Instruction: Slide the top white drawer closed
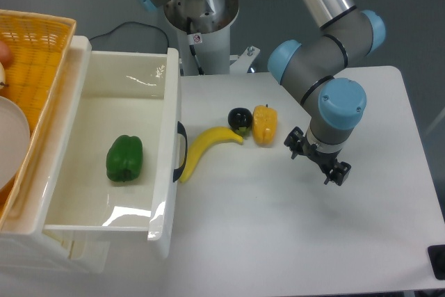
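from my seat i see the gripper [318, 158] hanging over bare table [292, 234] to the right of the fruit, wrist pointing down. i look almost straight down on it, so i cannot tell how far its fingers are parted; it holds nothing and touches nothing.

the top white drawer [104, 222] stands pulled well out at the left, its glossy tray open to view with a green pepper [124, 158] lying inside. its front panel faces right and carries the black curved handle [182, 151].

a banana [204, 149] lies just beside that handle, its lower tip close to the panel. next come a dark round fruit [240, 118] and a yellow pepper [265, 124], between gripper and drawer. a yellow woven basket [31, 53] sits at the drawer's far left. the table's lower half offers open room.
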